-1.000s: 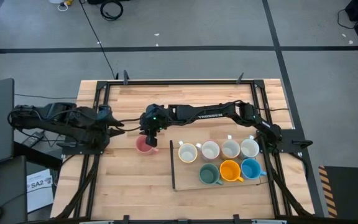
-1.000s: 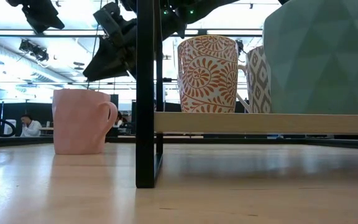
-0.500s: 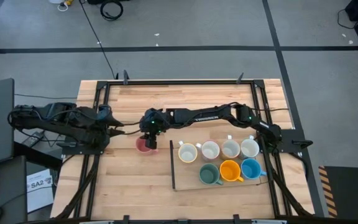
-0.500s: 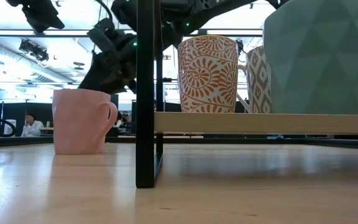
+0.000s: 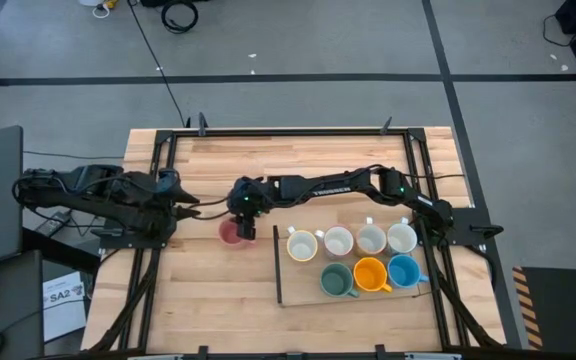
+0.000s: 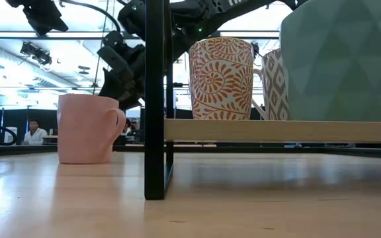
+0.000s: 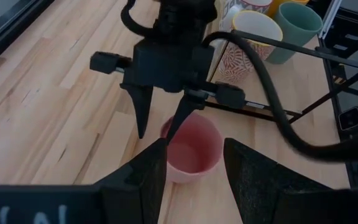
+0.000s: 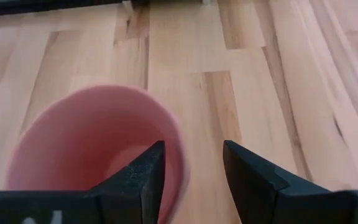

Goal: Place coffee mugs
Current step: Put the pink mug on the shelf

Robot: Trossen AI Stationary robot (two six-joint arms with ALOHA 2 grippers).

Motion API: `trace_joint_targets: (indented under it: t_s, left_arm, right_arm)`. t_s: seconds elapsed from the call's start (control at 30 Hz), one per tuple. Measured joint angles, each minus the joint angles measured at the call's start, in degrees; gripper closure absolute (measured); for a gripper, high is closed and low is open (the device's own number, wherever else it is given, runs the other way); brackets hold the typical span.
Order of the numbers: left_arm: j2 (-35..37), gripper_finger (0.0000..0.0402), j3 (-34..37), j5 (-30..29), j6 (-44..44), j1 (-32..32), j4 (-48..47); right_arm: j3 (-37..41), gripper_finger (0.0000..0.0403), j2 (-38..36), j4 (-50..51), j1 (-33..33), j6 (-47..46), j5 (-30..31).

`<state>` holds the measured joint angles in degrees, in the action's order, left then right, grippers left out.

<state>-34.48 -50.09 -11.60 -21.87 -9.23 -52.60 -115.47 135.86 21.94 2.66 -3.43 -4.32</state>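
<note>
The pink mug (image 5: 230, 236) stands upright on its base on the wooden table, left of the rack, with its handle (image 6: 119, 122) toward the rack. My right gripper (image 7: 155, 135) is open and points down over the mug's far rim, one finger inside the cup and one outside. My left gripper (image 7: 194, 180) is open and hovers at the table's left, facing the pink mug (image 7: 194, 155) and touching nothing. Three white mugs and one more (image 5: 338, 241), plus a green (image 5: 336, 280), an orange (image 5: 370, 274) and a blue mug (image 5: 403, 271), stand on the rack. My right gripper comes from above with its fingers astride the pink mug's wall at the far rim (image 8: 178, 149), one finger (image 8: 135, 180) inside and one (image 8: 253, 180) outside. A gap still shows between them; I cannot tell whether either finger touches the wall. The mug stands on the table.
The rack's black upright post (image 6: 154, 99) and wooden shelf (image 6: 276, 130) stand just right of the pink mug. A black frame (image 5: 288, 131) runs round the table. Bare wood lies near and left of the mug.
My right gripper has come down toward the pink mug until its open fingers stand astride the mug's far rim. The mug stays on the table.
</note>
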Motion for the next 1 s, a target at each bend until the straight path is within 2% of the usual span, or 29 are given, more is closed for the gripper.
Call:
trace_joint_targets:
  t_s: [0.37, 0.87, 1.0]
  left_arm:
    - [0.0, 0.0235, 0.0, 0.0, 0.0, 0.0, 0.0]
    - [0.0, 0.0235, 0.0, 0.0, 0.0, 0.0, 0.0]
    - [0.0, 0.0235, 0.0, 0.0, 0.0, 0.0, 0.0]
  right_arm:
    - [0.0, 0.0245, 0.0, 1.0, -0.1, 0.2, -0.2]
    - [0.0, 0.0357, 0.0, 0.1, -0.1, 0.2, -0.2]
    - [0.0, 0.0376, 0.0, -0.1, 0.0, 0.2, -0.2]
